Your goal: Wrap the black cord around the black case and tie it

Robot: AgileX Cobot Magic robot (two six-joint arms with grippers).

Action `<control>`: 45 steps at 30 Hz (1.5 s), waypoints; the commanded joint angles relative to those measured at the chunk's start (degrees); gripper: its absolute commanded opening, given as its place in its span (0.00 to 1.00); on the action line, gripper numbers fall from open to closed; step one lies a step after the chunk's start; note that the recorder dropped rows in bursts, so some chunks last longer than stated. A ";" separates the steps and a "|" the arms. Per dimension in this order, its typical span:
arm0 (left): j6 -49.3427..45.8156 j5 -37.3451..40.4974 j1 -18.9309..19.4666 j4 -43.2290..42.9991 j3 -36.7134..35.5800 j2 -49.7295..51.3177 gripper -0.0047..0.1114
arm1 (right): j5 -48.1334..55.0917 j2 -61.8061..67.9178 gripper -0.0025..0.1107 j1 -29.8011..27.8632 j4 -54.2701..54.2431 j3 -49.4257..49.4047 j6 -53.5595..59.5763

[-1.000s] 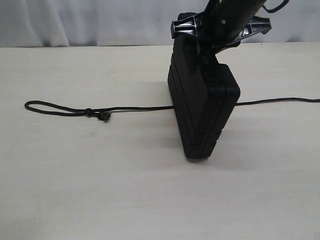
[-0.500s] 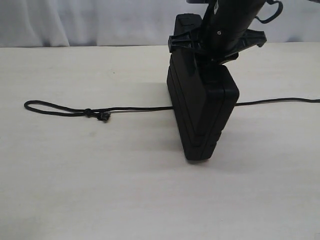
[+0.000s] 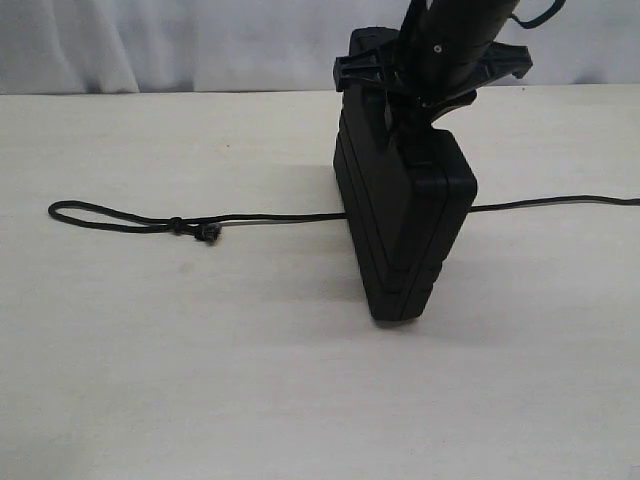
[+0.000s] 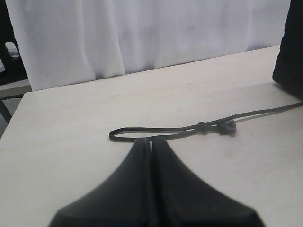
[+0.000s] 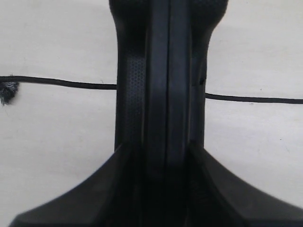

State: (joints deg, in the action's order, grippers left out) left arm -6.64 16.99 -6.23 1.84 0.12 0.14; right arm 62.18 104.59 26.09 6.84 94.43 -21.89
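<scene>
The pale table (image 3: 150,380) fills most of the exterior view. The black case (image 3: 405,225) stands on its narrow edge at centre right, its long edge running from the back of the table towards the lower part of the frame. The right gripper (image 3: 418,115) comes down from the upper right and is clamped on the top of the case, one finger on each side of the narrow part there, as the right wrist view confirms. The black cord (image 3: 280,217) lies in one line from left to right, crossing the case at about a right angle and passing beneath it. Whether the case presses on it cannot be told. Its right stretch runs off the right edge of the frame. Its left stretch ends in a narrow loop (image 3: 100,213) at far left, with a small knot (image 3: 176,224) and a frayed tail (image 3: 210,233) between loop and case. The left gripper (image 4: 151,144), fingers together and holding nothing, is well above the table and well back from that loop. So the left arm looks the nearer one to lift that end over the case.
</scene>
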 commanded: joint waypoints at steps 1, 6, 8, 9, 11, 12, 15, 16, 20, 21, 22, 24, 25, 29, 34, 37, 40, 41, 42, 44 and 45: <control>0.05 -0.64 -0.47 0.41 -0.12 -0.14 0.04 | 0.33 -0.78 0.32 0.06 0.29 0.25 0.86; 0.05 -0.64 -0.47 0.41 -0.12 -0.14 0.04 | -0.01 -1.37 0.32 0.06 1.30 0.25 0.86; 0.05 -0.64 -0.47 0.41 -0.12 -0.14 0.04 | -0.16 -1.43 0.32 0.06 1.27 0.25 0.86; 0.05 -0.64 -0.47 0.41 -0.12 -0.14 0.04 | -0.16 -1.43 0.32 0.06 1.27 0.25 0.86; 0.05 -0.64 -0.47 0.41 -0.12 -0.14 0.04 | -0.39 -1.43 0.32 0.06 1.27 0.25 0.86; 0.05 -0.64 -0.47 0.41 -0.12 -0.14 0.04 | -0.39 -1.43 0.32 0.06 1.27 0.25 0.86; 0.05 -0.64 -0.47 0.41 -0.12 -0.14 0.04 | -0.38 -1.43 0.31 0.06 1.27 0.25 1.10; 0.05 -0.64 -0.47 0.41 -0.12 -0.14 0.04 | -0.38 -1.43 0.29 0.06 1.27 0.25 1.23; 0.05 -0.64 -0.47 0.41 -0.12 -0.14 0.04 | -0.38 -1.43 0.18 0.06 1.27 0.25 1.33; 0.05 -0.64 -0.47 0.41 -0.12 -0.14 0.04 | -0.38 -1.43 0.16 0.06 1.27 0.25 1.56; 0.05 -0.64 -0.47 0.41 -0.12 -0.14 0.04 | -0.38 -1.43 0.13 0.06 1.27 0.25 1.55; 0.05 -0.64 -0.47 0.41 -0.12 -0.14 0.04 | -0.38 -1.43 0.08 0.06 1.27 0.25 1.55; 0.05 -0.64 -0.47 0.41 -0.12 -0.14 0.04 | -0.38 -1.43 0.06 0.06 1.27 0.25 1.55; 0.05 -0.64 -0.47 0.41 -0.12 -0.14 0.04 | -0.61 -1.43 0.06 0.06 1.27 0.25 1.55; 0.05 -0.64 -0.47 0.41 -0.12 -0.14 0.04 | -0.61 -1.43 0.06 0.06 1.27 0.25 1.55; 0.05 -0.64 -0.47 0.41 -0.12 -0.14 0.04 | -0.50 -1.43 0.06 0.06 1.27 0.25 1.55; 0.05 -0.64 -0.47 0.41 -0.12 -0.14 0.04 | -0.38 -1.43 0.06 0.06 1.27 0.25 1.55; 0.05 -0.64 -0.47 0.41 -0.12 -0.14 0.04 | -0.28 -1.43 0.06 0.06 1.27 0.25 1.55; 0.05 -0.64 -0.47 0.41 -0.12 -0.14 0.04 | 0.03 -1.43 0.06 0.06 1.27 0.25 1.55; 0.05 -0.64 -0.47 0.41 -0.12 -0.14 0.04 | 0.96 -1.43 0.06 0.06 1.27 0.25 1.55; 0.05 -0.64 -0.47 0.41 -0.12 -0.14 0.04 | 1.38 -1.43 0.06 0.06 1.27 0.25 1.55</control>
State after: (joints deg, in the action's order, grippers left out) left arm -6.64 16.99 -6.23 1.84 0.12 0.14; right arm 62.15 103.63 26.09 7.74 94.43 -21.52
